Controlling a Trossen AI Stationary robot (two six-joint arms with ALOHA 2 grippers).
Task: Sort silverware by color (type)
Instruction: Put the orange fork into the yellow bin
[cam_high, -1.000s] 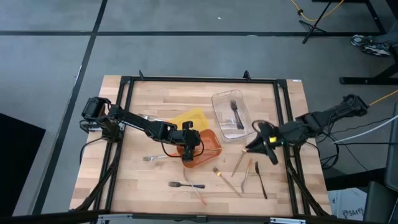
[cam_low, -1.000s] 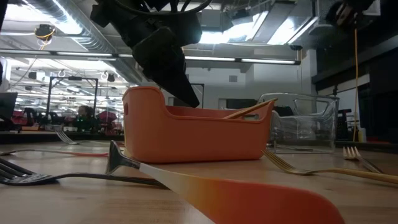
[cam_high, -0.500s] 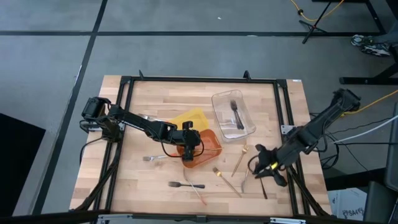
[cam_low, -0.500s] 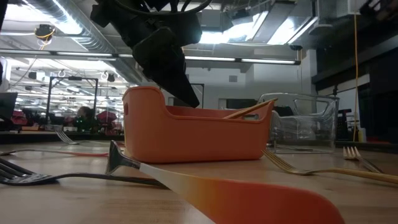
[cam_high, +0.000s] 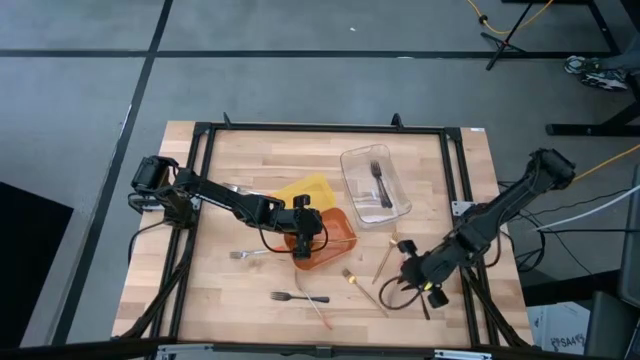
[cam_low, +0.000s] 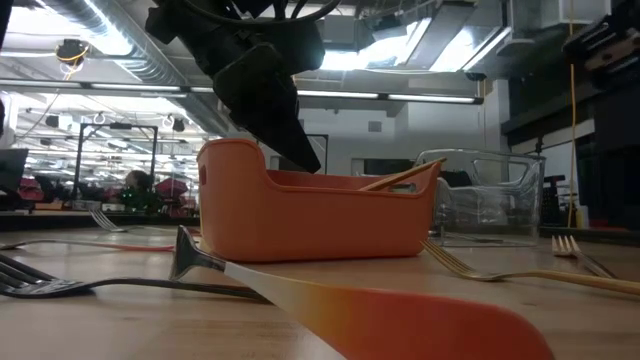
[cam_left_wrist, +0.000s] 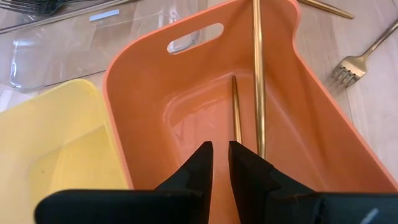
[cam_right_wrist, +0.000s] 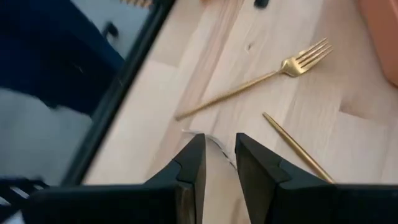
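High view gives us both arms over the table. The left pincer (cam_high: 304, 240) hangs over the near end of the orange tray (cam_high: 343, 228). Through its wrist camera the left pincer (cam_left_wrist: 220, 147) points down into that tray (cam_left_wrist: 113, 87), and just ahead of its tips two gold pieces (cam_left_wrist: 258, 74) lie along the tray floor, one leaning up on the far rim. Beside the pincer, touching the orange tray, is the yellow tray (cam_left_wrist: 37, 143). This pincer is nearly closed; we see nothing held in it.

The right pincer (cam_high: 410, 283) is low over the loose silverware at the front right. In its wrist view the right pincer (cam_right_wrist: 219, 140) has a gold fork (cam_right_wrist: 273, 73) just beyond its tips and a gold stick (cam_right_wrist: 298, 149) off to one side, both flat on the wood. A thin pale sliver shows at the tips, but we cannot tell whether it is grasped, so its state is unclear to us.

Well behind the right pincer, a black fork (cam_high: 379, 183) lies in the clear tray (cam_high: 349, 160). Between the two pincers lies another gold fork (cam_high: 362, 290). To the left of the left pincer is a silver fork (cam_high: 250, 254), and in front of that pincer are a second black fork (cam_high: 298, 297) and an orange-handled piece (cam_high: 320, 312).
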